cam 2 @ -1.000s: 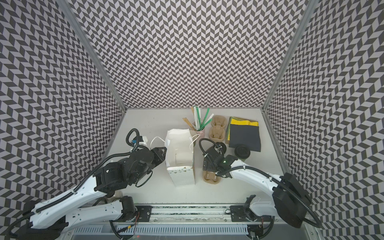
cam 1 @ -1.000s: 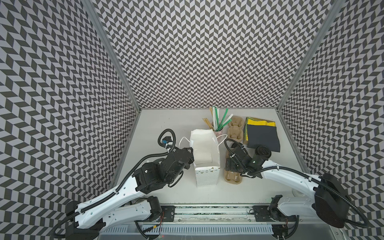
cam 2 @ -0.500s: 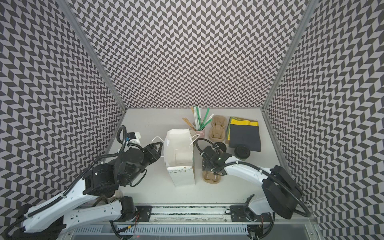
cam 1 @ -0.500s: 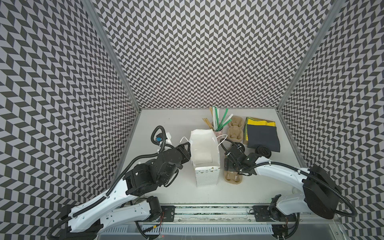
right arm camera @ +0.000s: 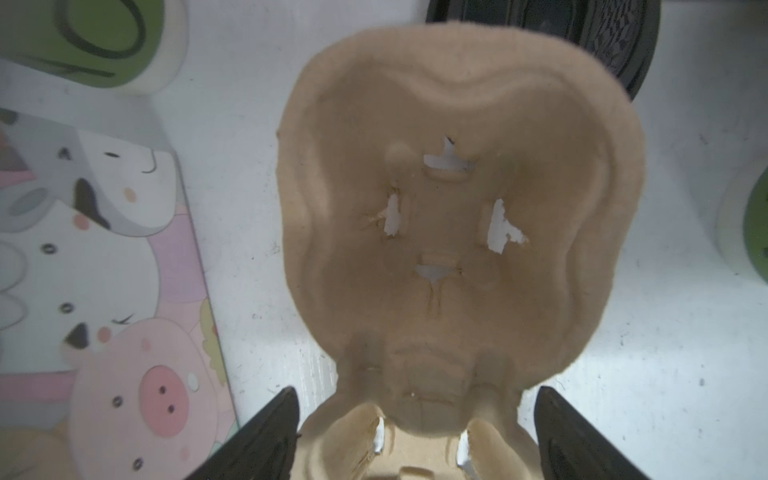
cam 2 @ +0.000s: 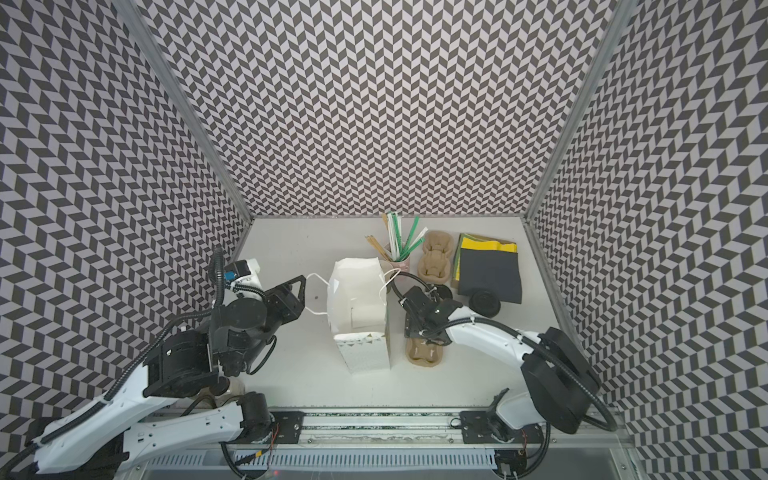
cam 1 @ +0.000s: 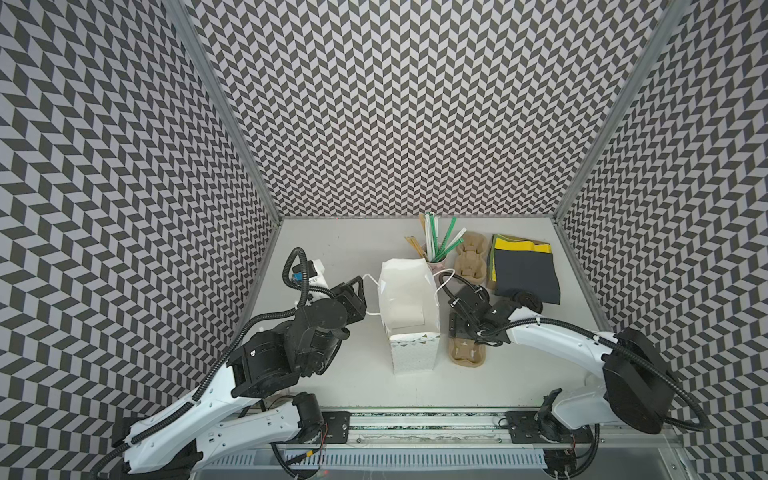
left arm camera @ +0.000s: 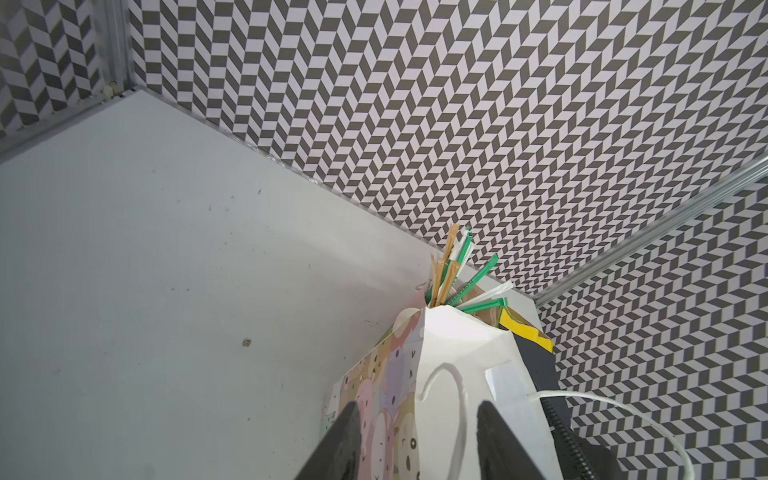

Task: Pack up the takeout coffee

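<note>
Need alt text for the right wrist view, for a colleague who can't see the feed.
A tan pulp cup carrier fills the frame, its empty cup well facing the camera, with the right gripper open and its fingers on either side of the carrier's narrow middle. A cartoon-printed bag stands beside it on the white table; parts of two green cups and a black lid show at the edges.

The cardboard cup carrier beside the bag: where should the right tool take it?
At the narrow waist between the two wells of the cup carrier, coming from above. The right tool is open astride that waist, where the carrier is slimmest.
</note>
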Controlling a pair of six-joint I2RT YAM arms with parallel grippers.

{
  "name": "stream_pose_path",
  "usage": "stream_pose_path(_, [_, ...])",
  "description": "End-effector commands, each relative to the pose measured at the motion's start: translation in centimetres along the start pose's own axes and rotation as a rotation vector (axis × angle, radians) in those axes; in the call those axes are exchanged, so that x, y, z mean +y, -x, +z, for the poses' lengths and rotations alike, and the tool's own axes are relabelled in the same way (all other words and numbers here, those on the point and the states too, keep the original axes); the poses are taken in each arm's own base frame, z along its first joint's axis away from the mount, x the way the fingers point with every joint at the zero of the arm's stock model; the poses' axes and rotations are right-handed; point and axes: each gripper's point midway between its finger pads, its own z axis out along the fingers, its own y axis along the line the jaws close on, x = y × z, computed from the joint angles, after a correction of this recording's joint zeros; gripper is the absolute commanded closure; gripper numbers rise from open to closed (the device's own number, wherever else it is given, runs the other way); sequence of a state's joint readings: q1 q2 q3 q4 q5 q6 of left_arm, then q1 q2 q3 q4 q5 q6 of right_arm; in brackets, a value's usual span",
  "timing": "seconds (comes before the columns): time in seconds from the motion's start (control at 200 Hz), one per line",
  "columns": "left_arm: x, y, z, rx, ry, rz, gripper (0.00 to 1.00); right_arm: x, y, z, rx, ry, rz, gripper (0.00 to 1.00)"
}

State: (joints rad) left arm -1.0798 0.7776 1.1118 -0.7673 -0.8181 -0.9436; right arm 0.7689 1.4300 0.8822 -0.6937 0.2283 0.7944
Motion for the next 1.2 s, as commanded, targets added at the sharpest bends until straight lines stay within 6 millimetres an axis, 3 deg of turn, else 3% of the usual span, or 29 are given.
stream_pose_path(0.0, [1.1, 1.3, -0.5, -0.050, 0.061, 0.081, 0.52, -0.6, 0.3, -1.9, 0.017, -0.024, -0.043, 0.10])
stream_pose_path(0.125, [1.5, 1.8, -0.7, -0.076, 0.076, 0.125, 0.48, -1.6, 0.9, -3.1, 0.044, -0.107, -0.077, 0.08])
stream_pose_path(0.285, [2.0, 2.5, -0.9, -0.109, 0.093, 0.182, 0.43, 0.2, 1.1, -4.7, 0.086, -0.014, -0.090, 0.04])
stream_pose_path(0.446, [2.4, 3.4, -1.6, -0.155, 0.056, 0.197, 0.30, 0.4, 0.4, -4.0, 0.201, 0.040, -0.102, 0.02])
stream_pose_path(0.606, [2.6, 3.6, -1.7, -0.167, 0.066, 0.221, 0.28, 0.1, 0.4, -3.3, 0.234, 0.056, -0.076, 0.02])
stream_pose_path(1.197, [3.6, 1.7, 0.1, -0.197, 0.138, 0.338, 0.27, -0.7, 2.0, -0.5, 0.204, -0.022, -0.019, 0.05])
